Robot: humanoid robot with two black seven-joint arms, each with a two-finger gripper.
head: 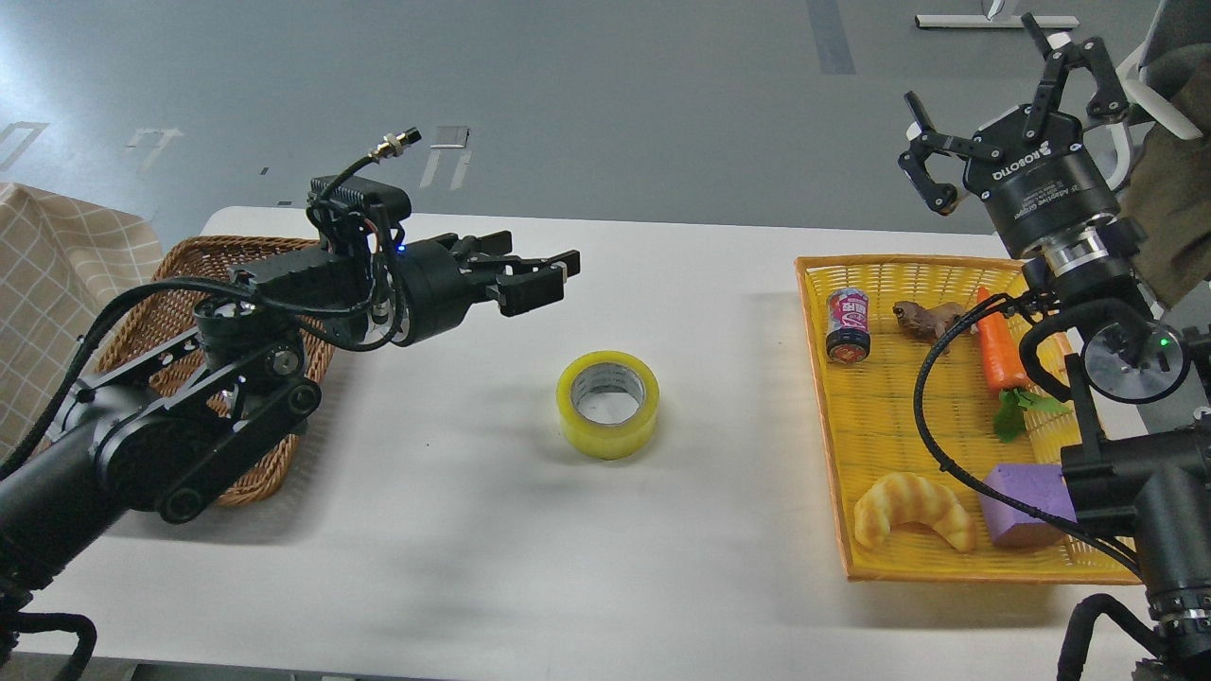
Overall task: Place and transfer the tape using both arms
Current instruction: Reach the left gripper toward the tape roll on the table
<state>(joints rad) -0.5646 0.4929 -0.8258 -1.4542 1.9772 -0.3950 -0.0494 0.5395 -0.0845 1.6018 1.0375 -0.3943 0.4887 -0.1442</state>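
Observation:
The tape [607, 404], a yellow roll with a pale grey core, lies flat on the white table [473, 567] near its middle. My left gripper [547, 276] is open and empty. It points right, well above the table, up and to the left of the tape and apart from it. My right gripper [998, 99] is open and empty, with its fingers spread. It is held high above the far edge of the yellow tray [833, 454], well to the right of the tape.
A brown wicker basket [203, 270] sits at the left, partly under my left arm. The yellow tray holds a small can [848, 324], a toy animal [922, 317], a carrot [998, 345], a croissant [910, 509] and a purple block [1024, 501]. A checked cloth [57, 274] lies far left.

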